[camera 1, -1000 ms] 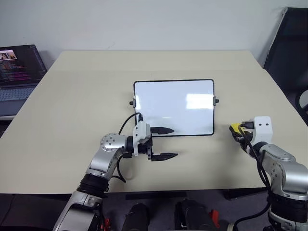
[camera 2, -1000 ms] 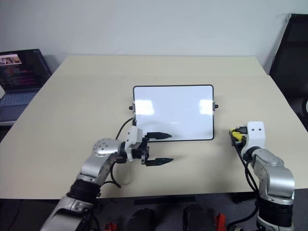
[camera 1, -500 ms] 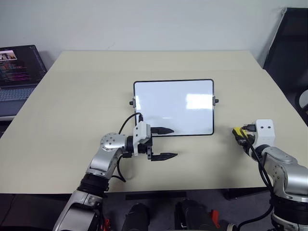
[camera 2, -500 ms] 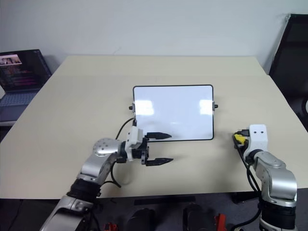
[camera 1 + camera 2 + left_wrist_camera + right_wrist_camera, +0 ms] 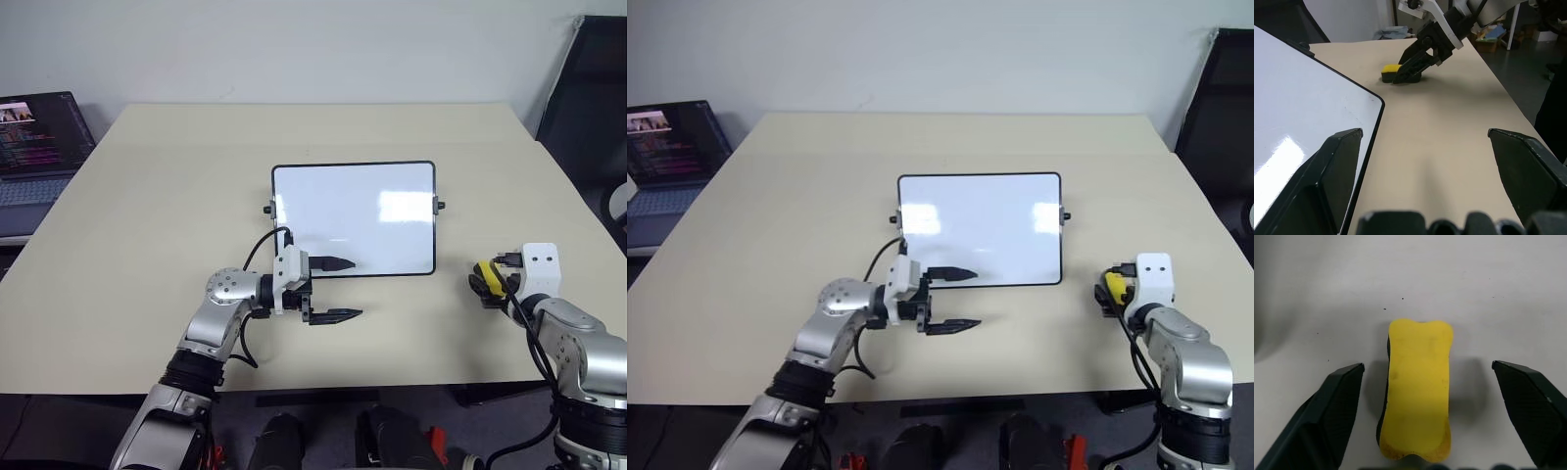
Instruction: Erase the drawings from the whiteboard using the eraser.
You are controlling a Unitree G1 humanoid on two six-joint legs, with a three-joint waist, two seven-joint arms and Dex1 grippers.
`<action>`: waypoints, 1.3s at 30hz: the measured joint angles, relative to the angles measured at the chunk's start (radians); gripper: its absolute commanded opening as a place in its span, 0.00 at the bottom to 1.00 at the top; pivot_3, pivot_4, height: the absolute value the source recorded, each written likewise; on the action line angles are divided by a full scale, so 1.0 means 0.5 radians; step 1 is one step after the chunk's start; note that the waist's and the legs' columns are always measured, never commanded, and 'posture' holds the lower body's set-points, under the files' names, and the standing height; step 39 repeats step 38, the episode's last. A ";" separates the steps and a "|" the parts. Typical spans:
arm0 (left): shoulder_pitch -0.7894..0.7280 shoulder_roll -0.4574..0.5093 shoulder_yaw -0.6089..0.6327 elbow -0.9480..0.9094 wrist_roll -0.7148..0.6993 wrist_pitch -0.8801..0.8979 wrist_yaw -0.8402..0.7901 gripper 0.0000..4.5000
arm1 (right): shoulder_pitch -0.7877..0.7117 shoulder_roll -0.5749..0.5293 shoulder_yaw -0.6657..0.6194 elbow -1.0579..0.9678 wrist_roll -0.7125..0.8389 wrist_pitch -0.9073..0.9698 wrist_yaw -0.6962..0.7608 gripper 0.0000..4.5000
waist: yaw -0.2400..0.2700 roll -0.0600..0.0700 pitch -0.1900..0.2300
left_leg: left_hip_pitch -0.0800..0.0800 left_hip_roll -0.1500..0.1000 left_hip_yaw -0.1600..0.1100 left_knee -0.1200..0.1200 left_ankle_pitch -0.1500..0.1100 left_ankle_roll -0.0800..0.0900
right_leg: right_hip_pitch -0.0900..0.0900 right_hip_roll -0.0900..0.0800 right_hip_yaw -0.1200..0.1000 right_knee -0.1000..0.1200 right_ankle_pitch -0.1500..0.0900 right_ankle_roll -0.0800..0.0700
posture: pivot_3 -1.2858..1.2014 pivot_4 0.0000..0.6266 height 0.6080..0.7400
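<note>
The whiteboard (image 5: pixel 354 217) lies flat in the middle of the table, its face plain glossy white; the drawings are out of view. The eraser (image 5: pixel 1418 387), a small yellow block on a black base, lies on the table to the right of the board. My right gripper (image 5: pixel 484 278) stands open around it, one finger on either side and apart from it. The left wrist view also shows the eraser (image 5: pixel 1391 71) under those fingers. My left gripper (image 5: pixel 355 288) is open at the board's lower left edge, pointing right, with nothing in it.
An open laptop (image 5: pixel 39 137) sits beyond the table's far left corner. A black chair (image 5: pixel 588 88) stands at the right. The table's front edge (image 5: pixel 343 392) runs beneath both arms.
My right gripper has opened and let go of the eraser, which now lies on the table between its fingers. The left arm has not moved.
</note>
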 measured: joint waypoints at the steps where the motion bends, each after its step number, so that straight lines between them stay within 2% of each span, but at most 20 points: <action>1: 0.000 0.000 0.000 0.000 0.001 0.000 0.003 1.00 | -0.001 0.000 0.000 0.000 0.000 0.000 -0.009 0.99 | 0.000 0.000 0.000 | 0.000 0.000 0.000 0.000 0.000 0.000 | 0.000 0.000 0.000 0.000 0.000 0.000 | 0.52 0.24 1.00; 7: 0.069 0.027 0.009 -0.011 0.051 -0.002 0.131 1.00 | -0.001 0.000 -0.058 -0.015 0.004 0.000 -0.049 0.99 | -0.001 0.000 0.000 | 0.000 0.001 0.000 0.000 0.000 0.000 | 0.000 0.000 0.001 0.000 0.000 0.000 | 0.52 0.24 1.00; 12: 0.232 0.011 0.130 -0.138 0.141 0.054 0.533 1.00 | 0.146 0.019 -0.079 -0.204 0.000 -0.173 -0.074 0.99 | 0.003 0.000 0.000 | 0.000 0.003 -0.004 0.000 0.000 0.000 | 0.000 -0.001 0.002 -0.001 0.000 0.000 | 0.52 0.24 1.00; 15: 0.387 -0.099 0.256 -0.332 0.153 0.158 0.881 1.00 | 0.301 0.136 -0.121 -0.335 0.005 -0.366 -0.104 0.99 | 0.004 0.000 0.000 | -0.001 0.006 -0.004 0.000 0.000 0.000 | 0.000 -0.004 0.003 -0.001 -0.001 0.001 | 0.52 0.24 1.00; 19: 0.653 -0.271 0.305 -0.623 0.221 0.283 1.306 1.00 | 0.550 0.351 -0.127 -0.457 0.023 -0.663 -0.117 0.99 | 0.003 0.001 -0.001 | 0.001 0.007 -0.003 0.000 0.000 0.000 | 0.002 -0.006 0.005 0.000 -0.001 0.002 | 0.52 0.24 1.00; 25: 1.018 -0.447 0.277 -0.879 0.431 0.345 1.754 1.00 | 0.907 0.575 -0.107 -0.504 0.003 -1.156 -0.131 0.99 | 0.003 0.002 -0.001 | 0.008 0.008 -0.002 0.001 0.000 0.000 | 0.005 -0.007 0.006 0.001 -0.002 0.000 | 0.52 0.24 1.00; 27: 1.101 -0.502 0.260 -0.942 0.486 0.339 1.866 1.00 | 1.010 0.627 -0.065 -0.529 -0.035 -1.301 -0.160 0.99 | 0.003 0.002 -0.002 | 0.013 0.009 0.000 0.000 0.000 -0.001 | 0.010 -0.010 0.007 0.000 -0.009 -0.012 | 0.52 0.24 1.00; 34: 1.250 -0.536 0.176 -1.001 0.585 0.302 2.023 1.00 | 1.185 0.584 0.074 -0.524 -0.173 -1.671 -0.136 0.99 | 0.003 0.003 -0.002 | 0.013 0.008 0.000 -0.001 -0.001 -0.001 | 0.010 -0.014 0.006 -0.003 -0.010 -0.013 | 0.52 0.24 1.00; 39: 1.256 -0.544 0.145 -1.015 0.603 0.297 2.055 1.00 | 1.222 0.562 0.098 -0.523 -0.176 -1.744 -0.114 0.99 | 0.005 0.003 -0.002 | 0.012 0.007 0.000 -0.001 -0.001 -0.001 | 0.009 -0.014 0.005 -0.004 -0.011 -0.014 | 0.52 0.24 1.00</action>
